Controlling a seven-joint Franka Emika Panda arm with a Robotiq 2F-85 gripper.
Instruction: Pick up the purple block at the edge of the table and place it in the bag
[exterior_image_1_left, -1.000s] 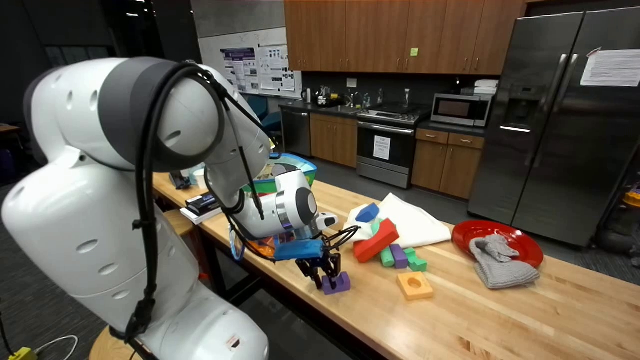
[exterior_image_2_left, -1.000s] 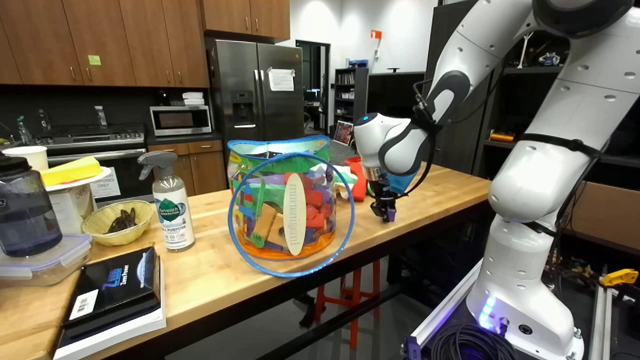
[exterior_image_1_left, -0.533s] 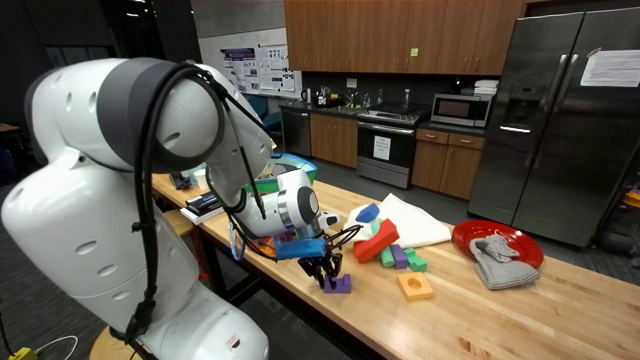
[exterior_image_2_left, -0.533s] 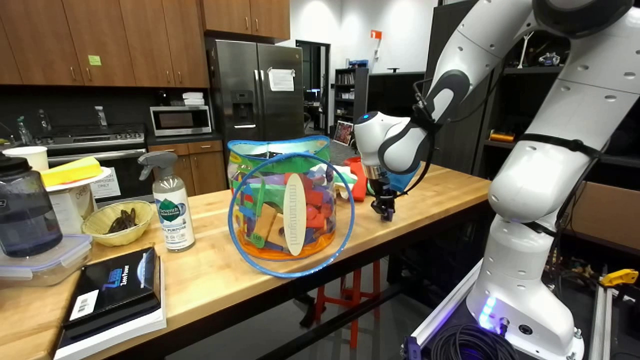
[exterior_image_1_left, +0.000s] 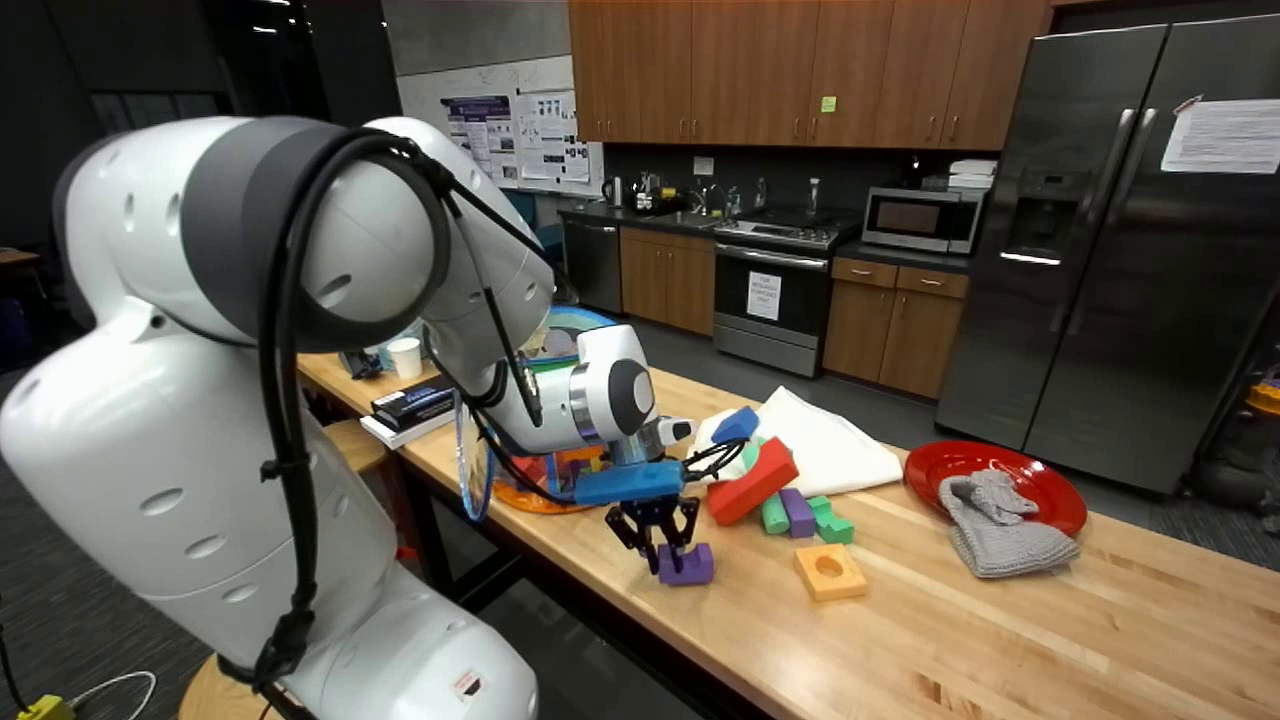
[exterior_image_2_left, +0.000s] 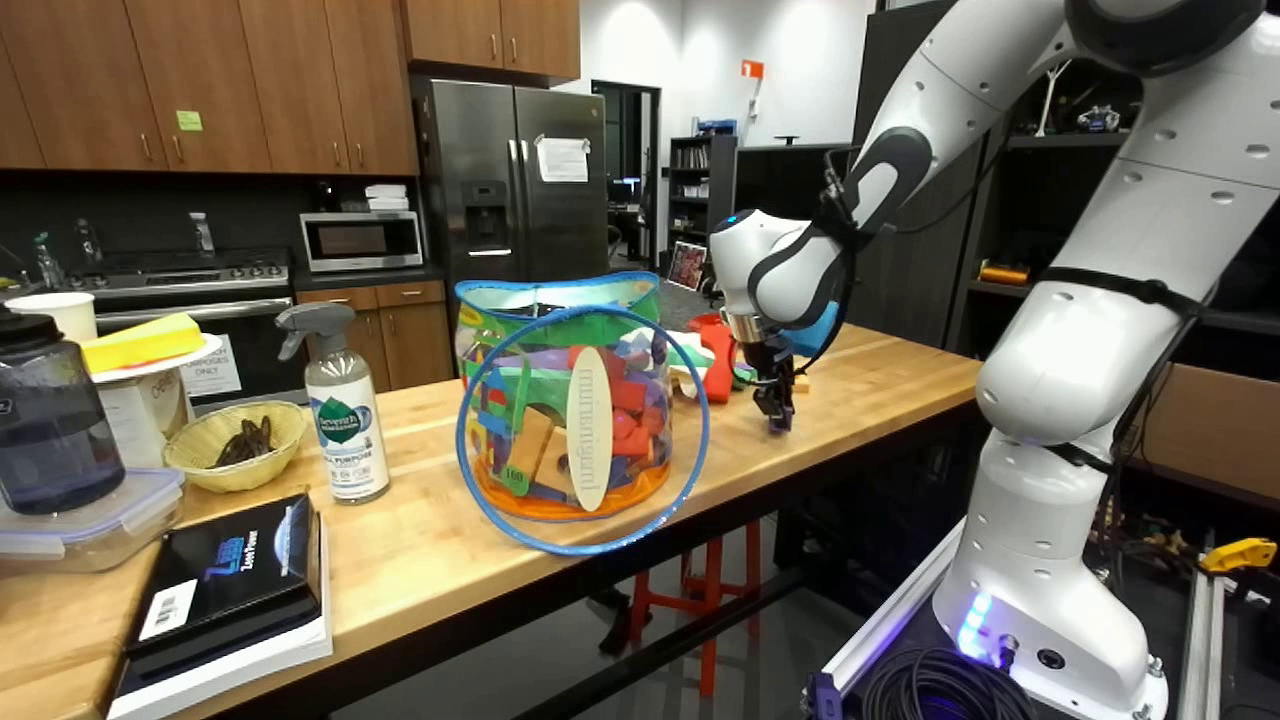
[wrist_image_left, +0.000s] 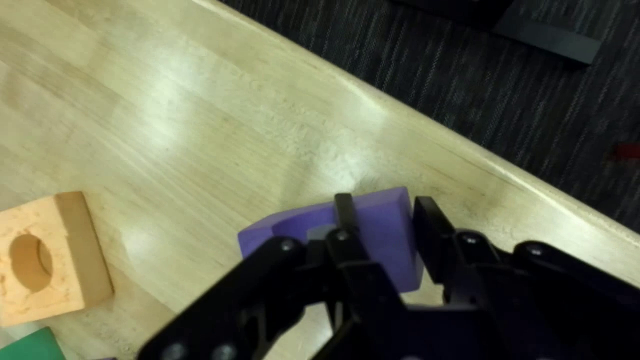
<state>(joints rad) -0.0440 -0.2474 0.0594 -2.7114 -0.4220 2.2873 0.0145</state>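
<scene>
The purple block (exterior_image_1_left: 692, 566) is at the table's front edge in an exterior view. It also shows small in an exterior view (exterior_image_2_left: 780, 426) and large in the wrist view (wrist_image_left: 382, 230). My gripper (exterior_image_1_left: 666, 560) points down and is shut on one end of it. One finger sits in the block's notch, the other against its end face. I cannot tell whether the block touches the light-wood table (exterior_image_1_left: 960, 640). The see-through bag (exterior_image_2_left: 590, 430) stands on the table, full of colourful pieces. In an exterior view the arm partly hides the bag (exterior_image_1_left: 530, 500).
An orange square block (exterior_image_1_left: 830, 572) with a hole lies near the gripper. A red block (exterior_image_1_left: 752, 482), green pieces (exterior_image_1_left: 832, 522) and another purple piece (exterior_image_1_left: 797, 512) lie by a white cloth (exterior_image_1_left: 835, 450). A red dish (exterior_image_1_left: 935, 465) holds a grey lump. A spray bottle (exterior_image_2_left: 345, 430) stands beside the bag.
The gripper has closed in on the block's end. Gripper and purple block have moved together slightly to the right in an exterior view. The arm has shifted a little; the bag has not moved.
</scene>
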